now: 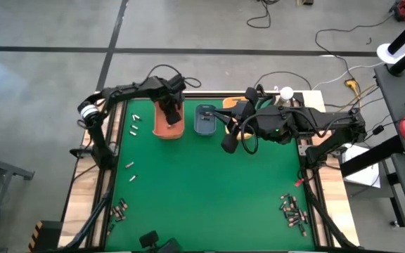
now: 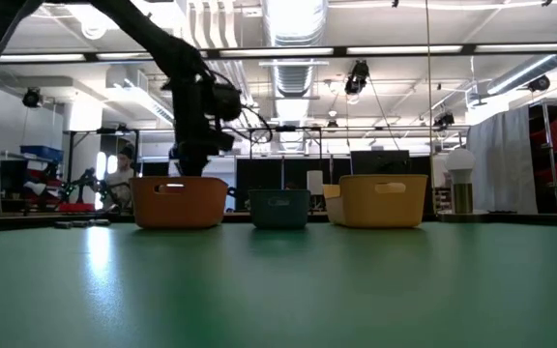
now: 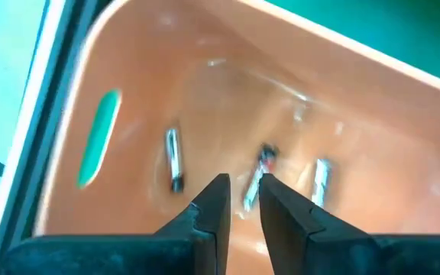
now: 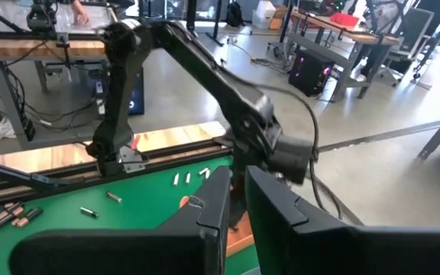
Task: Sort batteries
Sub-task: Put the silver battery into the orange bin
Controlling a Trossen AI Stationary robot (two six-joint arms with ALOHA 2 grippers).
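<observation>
- Three batteries (image 3: 173, 158) lie loose on the floor of the orange bin (image 3: 205, 84), well apart from one another; more are scattered on the green mat near the left edge (image 1: 133, 127), with clusters at the near-left (image 1: 120, 209) and near-right (image 1: 293, 211) corners.
- Left gripper (image 3: 241, 197) hangs just over the orange bin's opening, its fingers a narrow slit apart with nothing between them — the drop looks done, so this is probably the moment to lift clear.
- Rising straight up before swinging sideways seems the wise way out, since the bin walls stand close around the fingertips and a sideways drag could shove the bin against the blue-grey bin (image 1: 206, 119) beside it.
- For the next pick, the loose cells by the left edge are the nearest — approach from above with the fingers spread across a cell's width, not along its length, because these round bodies would likely roll.
- Right gripper (image 4: 237, 200) waits over the far side of the mat beside the yellow-orange bin (image 2: 382, 199), its fingers a small gap apart and empty.
</observation>
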